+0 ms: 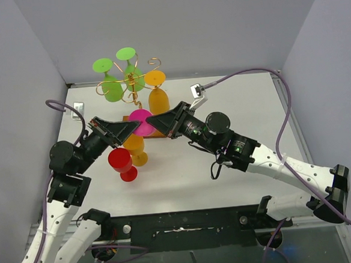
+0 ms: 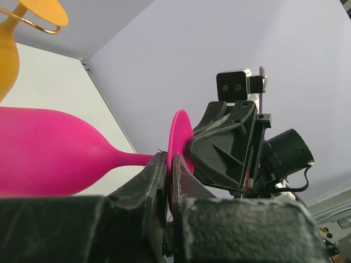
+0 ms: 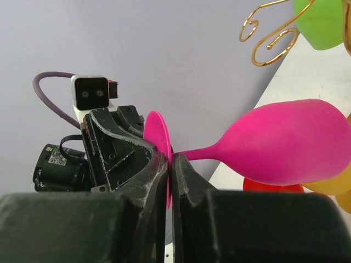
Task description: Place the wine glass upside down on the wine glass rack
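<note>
While both of your arms meet over it, the pink wine glass [image 3: 285, 143] is held between them just in front of the wine glass rack [image 1: 137, 80], not on any of its gold scroll arms. Your left gripper [image 2: 171, 178] is clenched on the rim of the glass's flat foot [image 2: 179, 137], and your right gripper [image 3: 169, 183] pinches the same disc from the opposite edge. In each wrist view the thin pink disc sits in the narrow slot between the black fingers. In both wrist views the glass lies sideways across the frame, with the bowl pointing away from the fingers. From the top camera you see only the round foot between the two gripper tips.

The rack stands left of the table's centre, close to the back wall [image 1: 174, 29]. Two green glasses [image 1: 112, 89] and an orange glass [image 1: 159, 101] hang on it foot-up, the orange one nearest the pink glass.

The only writing you have is a pale label [image 3: 55, 159] on the left arm's motor in the right wrist view, and it is too small to read.

Room is tight on your left. A yellow glass [image 1: 135, 147] and a red glass [image 1: 121, 160] sit just beside the left gripper, and the left wall [image 1: 16, 88] is near that arm. On your right, bare white tabletop stretches to the far edge, and a purple cable [image 1: 285, 100] arches over it.
</note>
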You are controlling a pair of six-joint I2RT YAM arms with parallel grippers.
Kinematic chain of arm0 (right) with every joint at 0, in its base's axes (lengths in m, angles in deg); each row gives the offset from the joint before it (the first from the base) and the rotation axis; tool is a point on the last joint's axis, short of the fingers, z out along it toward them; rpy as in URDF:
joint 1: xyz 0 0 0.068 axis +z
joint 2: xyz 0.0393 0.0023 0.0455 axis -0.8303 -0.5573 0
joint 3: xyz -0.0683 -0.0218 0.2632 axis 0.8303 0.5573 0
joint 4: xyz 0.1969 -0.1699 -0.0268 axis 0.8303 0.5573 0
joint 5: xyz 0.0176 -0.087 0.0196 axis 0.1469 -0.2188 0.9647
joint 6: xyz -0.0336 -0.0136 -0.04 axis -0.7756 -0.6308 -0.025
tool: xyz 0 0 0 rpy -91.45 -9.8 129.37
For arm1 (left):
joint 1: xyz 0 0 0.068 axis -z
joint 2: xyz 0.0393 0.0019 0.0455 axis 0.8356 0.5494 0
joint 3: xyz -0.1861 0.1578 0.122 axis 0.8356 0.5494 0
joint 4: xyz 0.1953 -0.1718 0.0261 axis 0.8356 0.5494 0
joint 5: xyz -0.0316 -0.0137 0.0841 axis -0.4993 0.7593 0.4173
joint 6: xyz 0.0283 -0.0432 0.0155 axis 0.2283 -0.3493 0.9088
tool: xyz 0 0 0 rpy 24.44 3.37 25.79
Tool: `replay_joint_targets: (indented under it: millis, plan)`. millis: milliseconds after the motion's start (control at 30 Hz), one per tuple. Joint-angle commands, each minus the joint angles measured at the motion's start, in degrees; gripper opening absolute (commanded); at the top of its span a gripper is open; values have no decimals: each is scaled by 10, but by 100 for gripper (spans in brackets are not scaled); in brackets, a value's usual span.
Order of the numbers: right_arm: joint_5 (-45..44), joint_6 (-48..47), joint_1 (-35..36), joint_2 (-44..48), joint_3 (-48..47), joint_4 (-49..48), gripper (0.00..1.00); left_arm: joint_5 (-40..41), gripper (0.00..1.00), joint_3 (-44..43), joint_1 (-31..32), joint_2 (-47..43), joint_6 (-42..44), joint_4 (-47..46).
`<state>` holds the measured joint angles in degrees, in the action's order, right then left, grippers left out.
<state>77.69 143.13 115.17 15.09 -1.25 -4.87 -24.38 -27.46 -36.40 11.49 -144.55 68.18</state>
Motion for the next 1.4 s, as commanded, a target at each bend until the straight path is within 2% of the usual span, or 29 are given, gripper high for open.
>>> replay_joint_targets:
  millis: [0,33,133,233,333,533,767,1067,1267,1367]
  plan:
    - [13,-10,-2,1,-24,-32,7,29,0,-19,1,-17,24,-2]
    - [12,-10,-2,2,-24,-30,11,40,0,-24,1,-18,27,7]
    - [5,-9,-2,7,-23,-22,34,69,0,-45,1,-20,41,42]
    - [-6,-9,-2,19,-15,-20,52,126,0,-78,1,-20,61,105]
    - [-21,-9,-2,38,1,-19,60,208,0,-110,1,-23,69,171]
    - [-50,-8,-2,66,19,-3,62,370,0,-147,1,-31,49,257]
    - [-66,-6,-2,84,29,9,62,443,0,-172,2,-13,36,279]
    - [-67,0,-2,95,39,12,62,382,0,-170,1,47,-12,212]
    - [-73,1,-2,109,49,14,63,401,0,-160,-7,66,-18,179]
    - [-77,1,-2,115,51,18,63,371,0,-151,-22,84,-35,153]
